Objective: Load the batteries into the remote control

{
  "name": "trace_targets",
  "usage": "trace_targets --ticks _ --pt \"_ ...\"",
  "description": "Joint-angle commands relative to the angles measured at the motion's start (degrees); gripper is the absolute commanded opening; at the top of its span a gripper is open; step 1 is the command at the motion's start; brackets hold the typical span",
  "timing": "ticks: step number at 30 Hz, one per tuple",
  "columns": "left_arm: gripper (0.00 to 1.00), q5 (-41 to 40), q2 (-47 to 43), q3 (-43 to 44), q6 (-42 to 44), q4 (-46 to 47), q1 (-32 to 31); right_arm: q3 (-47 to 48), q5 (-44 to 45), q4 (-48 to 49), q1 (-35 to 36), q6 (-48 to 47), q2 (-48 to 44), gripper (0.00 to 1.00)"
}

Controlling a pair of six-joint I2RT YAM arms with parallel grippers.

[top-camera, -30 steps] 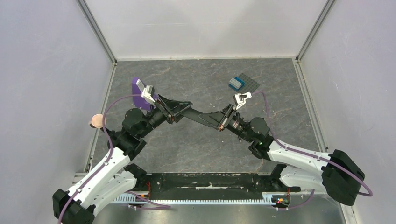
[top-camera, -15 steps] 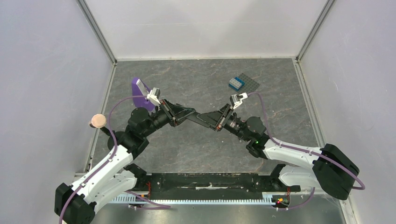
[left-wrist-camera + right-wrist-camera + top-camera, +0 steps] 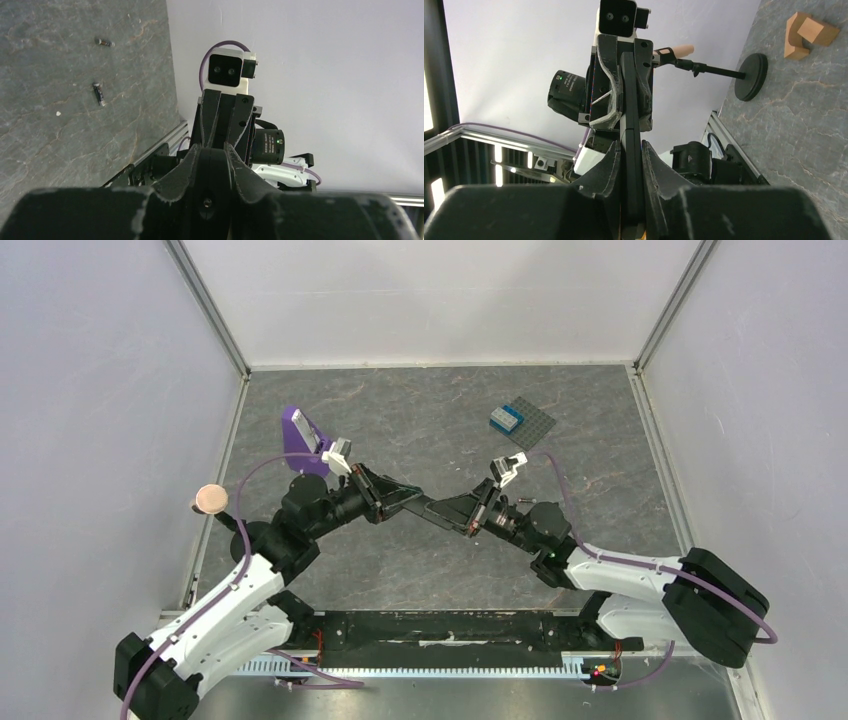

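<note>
The remote control [image 3: 432, 508], a slim black bar, hangs above the middle of the table with a gripper at each end. My left gripper [image 3: 418, 503] is shut on one end [image 3: 212, 165]. My right gripper [image 3: 450, 512] is shut on the other end, and in the right wrist view the remote [image 3: 630, 125] runs edge-on between the fingers. The left wrist view shows two batteries [image 3: 104, 43] [image 3: 99, 94], small dark cylinders, lying apart on the grey table. They are mostly hidden in the top view.
A purple piece [image 3: 300, 430] lies behind the left arm. A dark grey baseplate with a blue brick [image 3: 520, 418] sits at the back right. A stand with a peach knob [image 3: 210, 499] is at the left edge, its black disc base [image 3: 751, 70] beside wooden pieces [image 3: 806, 31].
My left gripper has closed on the remote's free end. Both grippers have drawn closer together and shifted toward the near edge with the remote between them.
</note>
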Motion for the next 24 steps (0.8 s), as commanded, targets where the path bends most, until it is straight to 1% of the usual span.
trace_targets --ticks 1,7,10,12,13,15,21,22,24 --pt "0.02 -5.25 -1.96 2.03 -0.32 3.46 1.39 -5.02 -2.9 -0.41 -0.65 -1.25 -0.14 0.08" --pt "0.02 -6.41 -1.52 1.81 -0.74 3.19 1.39 -7.23 -3.81 5.12 -1.64 0.28 0.54 0.11" --pt "0.02 -7.94 -1.99 1.3 -0.42 2.11 1.37 -6.9 -4.29 7.34 -2.1 0.71 1.61 0.13" --pt "0.02 -9.24 -2.29 1.18 1.04 0.6 1.39 -5.42 -4.38 5.89 -2.25 0.55 2.75 0.19" --pt "0.02 -9.71 -2.24 1.12 2.01 -0.29 1.39 -4.13 -4.37 4.46 -2.34 0.45 3.49 0.24" --pt "0.02 -10.53 -1.72 1.09 3.45 -1.26 1.39 -1.92 -4.46 2.87 -2.63 0.1 5.55 0.3" --pt "0.02 -12.57 0.74 1.13 6.31 -2.3 1.39 1.68 -5.83 4.02 -4.04 1.19 10.41 0.51" --pt "0.02 -12.8 1.07 1.24 6.98 -2.39 1.39 1.98 -6.19 4.4 -4.27 1.43 11.18 0.53" --pt "0.02 -13.55 1.97 1.72 8.3 -3.72 1.38 2.55 -7.05 4.61 -4.73 1.82 12.43 0.54"
